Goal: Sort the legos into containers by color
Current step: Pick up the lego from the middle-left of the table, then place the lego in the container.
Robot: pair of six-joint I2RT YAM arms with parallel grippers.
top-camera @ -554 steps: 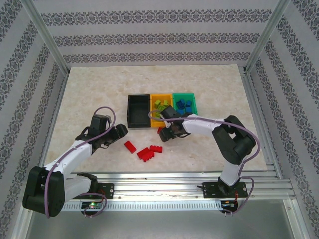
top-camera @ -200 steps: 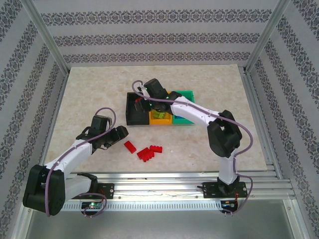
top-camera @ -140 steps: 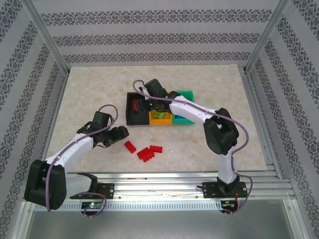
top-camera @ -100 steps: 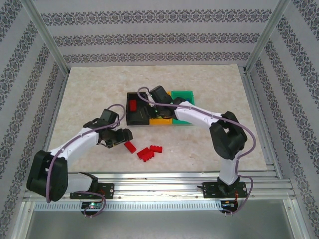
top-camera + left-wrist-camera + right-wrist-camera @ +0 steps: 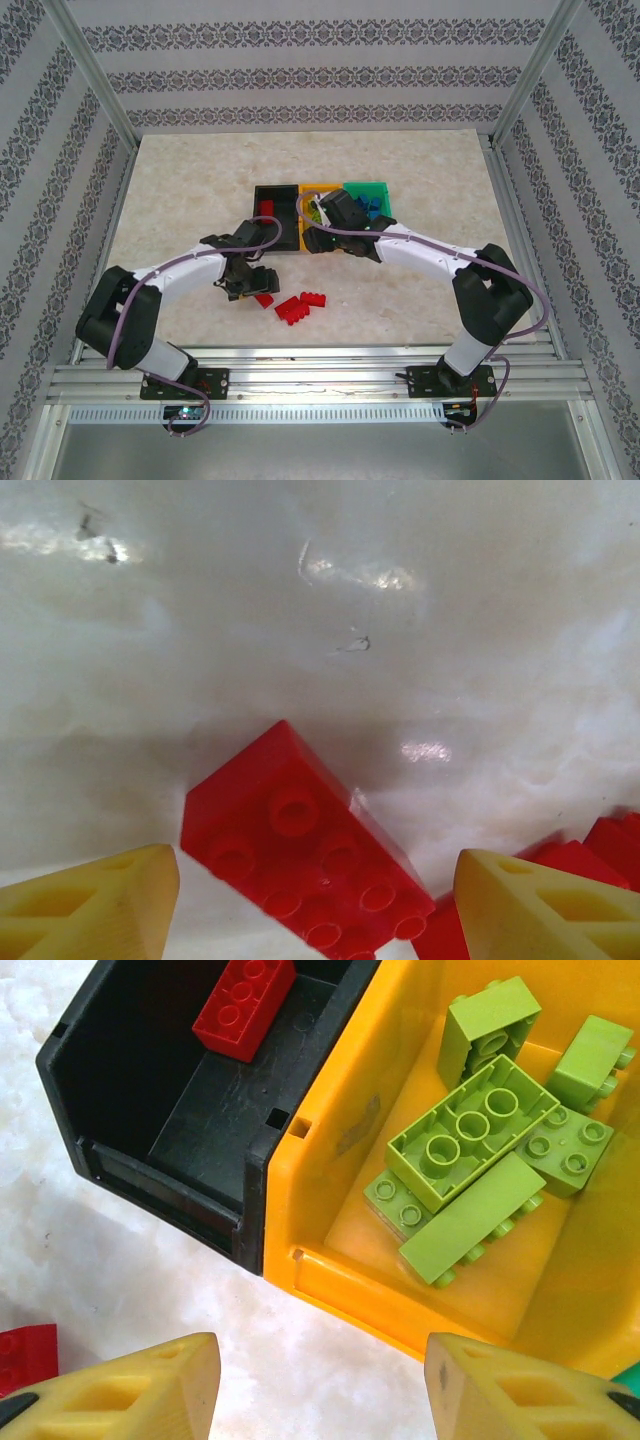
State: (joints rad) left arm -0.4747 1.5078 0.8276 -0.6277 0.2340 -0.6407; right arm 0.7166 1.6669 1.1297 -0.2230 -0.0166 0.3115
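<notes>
on the pale marbled tabletop (image 5: 160, 200), the left gripper (image 5: 320, 910) hangs low in front of the bins, its yellow fingers (image 5: 90, 900) spread to either side of a flat-lying red studded brick (image 5: 300, 850), not pinching it. the right gripper (image 5: 315, 1390) hovers above the near edge where two bins meet, jaws apart with nothing between. three small open-top plastic bins stand side by side: a black bin (image 5: 200, 1110) holding one red brick (image 5: 243, 1005), an orange bin (image 5: 340, 1130) holding lime green bricks (image 5: 470, 1135), and a green bin (image 5: 365, 187) holding blue bricks (image 5: 368, 205). more loose red bricks (image 5: 300, 305) lie on the table, near the left gripper.
</notes>
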